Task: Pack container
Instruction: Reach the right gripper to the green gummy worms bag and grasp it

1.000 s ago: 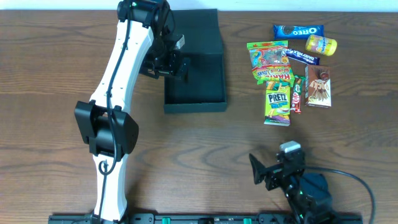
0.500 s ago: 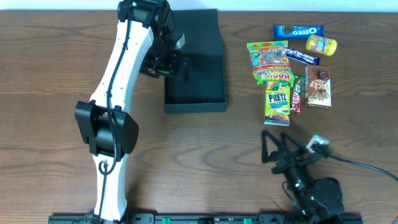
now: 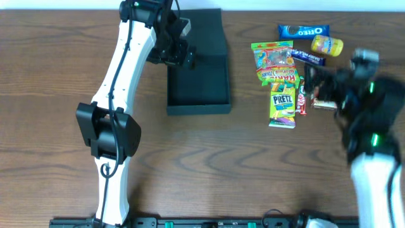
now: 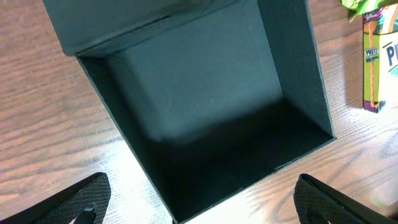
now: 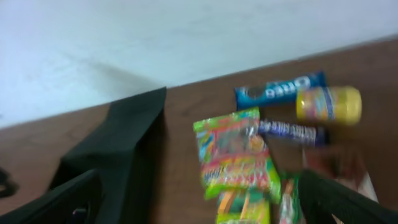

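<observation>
On the brown wooden surface (image 3: 209,164) lay a huddle of snacks: a blue Oreo packet (image 3: 304,30) farthest back, a yellow packet (image 3: 327,45) just beside it, a bright gummy bag (image 3: 273,56), and a green Pretz box (image 3: 283,106) nearest, a thin red bar (image 3: 302,96) against it.

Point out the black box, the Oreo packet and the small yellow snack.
black box (image 3: 201,79): overhead view, on its bare inside floor.
Oreo packet (image 3: 304,30): overhead view, on the middle of the blue wrapper.
yellow snack (image 3: 327,45): overhead view, on the middle of its body.
</observation>
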Controlling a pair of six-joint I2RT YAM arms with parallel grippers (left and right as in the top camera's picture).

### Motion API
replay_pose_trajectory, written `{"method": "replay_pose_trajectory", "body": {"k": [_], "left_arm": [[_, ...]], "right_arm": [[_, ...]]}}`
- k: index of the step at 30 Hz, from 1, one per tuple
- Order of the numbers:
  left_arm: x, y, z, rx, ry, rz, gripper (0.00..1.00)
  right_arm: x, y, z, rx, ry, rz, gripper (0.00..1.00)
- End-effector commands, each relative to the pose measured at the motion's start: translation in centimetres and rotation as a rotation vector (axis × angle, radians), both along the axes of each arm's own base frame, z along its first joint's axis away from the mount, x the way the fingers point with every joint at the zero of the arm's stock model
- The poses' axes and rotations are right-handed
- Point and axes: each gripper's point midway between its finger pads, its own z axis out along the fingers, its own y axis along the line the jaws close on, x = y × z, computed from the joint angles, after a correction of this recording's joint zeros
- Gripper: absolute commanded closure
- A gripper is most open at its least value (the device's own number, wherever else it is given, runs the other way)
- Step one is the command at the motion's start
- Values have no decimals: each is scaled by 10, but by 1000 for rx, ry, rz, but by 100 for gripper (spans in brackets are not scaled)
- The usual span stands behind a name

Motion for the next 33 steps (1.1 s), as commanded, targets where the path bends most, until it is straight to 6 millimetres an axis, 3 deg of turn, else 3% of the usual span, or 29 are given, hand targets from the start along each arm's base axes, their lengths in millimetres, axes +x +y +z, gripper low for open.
{"method": "replay_pose_trajectory", "body": {"k": [1, 6, 11, 15, 23, 33], "left_arm": [[1, -1, 3, 2, -18, -18, 5], [1, -1, 3, 3, -16, -19, 4], [2, -1, 4, 3, -26, -28, 5], [2, -1, 3, 5, -31, -48, 5], [2, -1, 3, 6, -31, -48, 5], [-3, 0, 2, 12, -16, -62, 5]], "right_arm": [[37, 2, -7, -122, 19, 162, 1], [89, 0, -38, -93, 146, 247, 1], [119, 5, -82, -51, 276, 295, 1], [129, 11, -107, -33, 313, 321, 1], [131, 27, -156, -25, 412, 345, 1], [137, 19, -214, -171, 565, 164, 1]]}}
